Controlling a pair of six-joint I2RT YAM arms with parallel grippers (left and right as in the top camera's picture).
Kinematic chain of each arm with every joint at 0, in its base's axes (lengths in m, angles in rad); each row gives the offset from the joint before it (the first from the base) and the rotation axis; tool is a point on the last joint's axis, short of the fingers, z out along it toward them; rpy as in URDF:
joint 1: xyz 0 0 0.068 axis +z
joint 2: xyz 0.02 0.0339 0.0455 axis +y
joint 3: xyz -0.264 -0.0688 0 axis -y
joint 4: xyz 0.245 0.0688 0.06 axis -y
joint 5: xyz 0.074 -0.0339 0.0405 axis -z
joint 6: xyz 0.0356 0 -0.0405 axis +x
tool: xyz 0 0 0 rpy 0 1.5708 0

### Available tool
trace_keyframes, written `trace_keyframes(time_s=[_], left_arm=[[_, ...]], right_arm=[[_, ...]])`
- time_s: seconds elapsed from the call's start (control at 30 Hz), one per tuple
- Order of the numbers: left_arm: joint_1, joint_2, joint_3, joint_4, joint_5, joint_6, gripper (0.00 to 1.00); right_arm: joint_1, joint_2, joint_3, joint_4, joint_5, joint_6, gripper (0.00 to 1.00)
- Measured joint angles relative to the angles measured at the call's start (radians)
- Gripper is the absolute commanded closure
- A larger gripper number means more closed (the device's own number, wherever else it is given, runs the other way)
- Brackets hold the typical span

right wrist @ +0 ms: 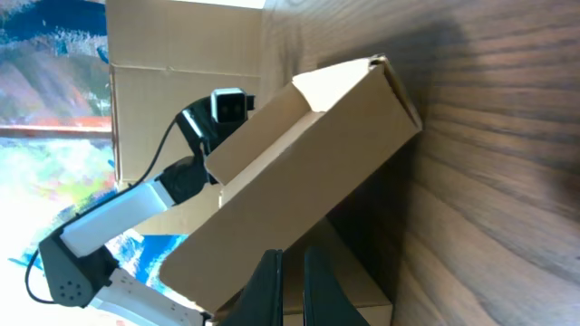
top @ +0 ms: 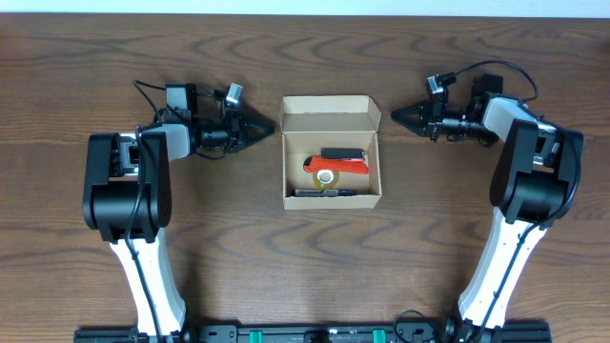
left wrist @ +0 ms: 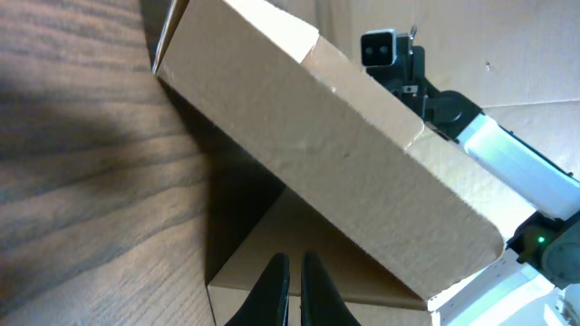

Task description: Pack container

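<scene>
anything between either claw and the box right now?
Nothing visible. The left claw and right claw, both shut, point at the container from opposite sides, with only bare table in the gaps.

Container [top: 329, 107] of plain tan cardboard, matt and slightly fibrous, table [top: 305, 276] of dark wood grain, smooth with a low sheen, tape roll [top: 325, 175] of glossy amber film, red item [top: 348, 166] of shiny plastic, left gripper [top: 274, 129] and right gripper [top: 395, 115] of matt black plastic.
</scene>
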Motion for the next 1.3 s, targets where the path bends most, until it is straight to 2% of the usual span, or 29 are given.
trace_keyframes(time_s=[0.4,1.3], left_arm=[[-0.002,0.031,0.000,0.046,-0.002,-0.068,0.94],[-0.062,0.035,0.000,0.064,-0.027,-0.093,0.94]], right_arm=[[0.009,0.055,0.000,0.016,0.009,0.016,0.99],[0.103,0.055,0.000,0.023,0.031,0.036,0.99]])
